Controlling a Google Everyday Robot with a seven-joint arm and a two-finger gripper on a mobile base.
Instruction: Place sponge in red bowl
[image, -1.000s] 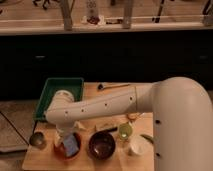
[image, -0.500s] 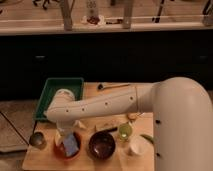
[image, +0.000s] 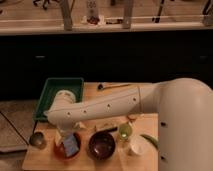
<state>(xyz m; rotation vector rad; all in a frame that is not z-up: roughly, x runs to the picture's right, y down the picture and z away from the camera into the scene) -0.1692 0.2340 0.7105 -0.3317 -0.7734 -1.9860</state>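
Hovering low over the red bowl (image: 60, 151) at the front left of the pale wooden worktop (image: 92, 89): one gripper (image: 64, 137), jaws spread wide, gripping nothing. Lying inside that shallow, round, orange-red bowl, just below the gripper: one sponge (image: 71, 144), a small blue rectangular block with a paler edge, tilted, narrower than the bowl. Reaching across from the right: one smooth, glossy white arm (image: 110, 105), rounded like a thick tube and dotted with small dark holes. Standing just beside the red bowl: one dark brown bowl (image: 102, 145), round, about equally wide. Further right, near each other: one translucent green cup (image: 125, 131) and one white cup (image: 136, 147). Near the left edge: one small metal cup (image: 37, 140). Behind, at the back left: one green rectangular tray (image: 65, 80) with raised walls.
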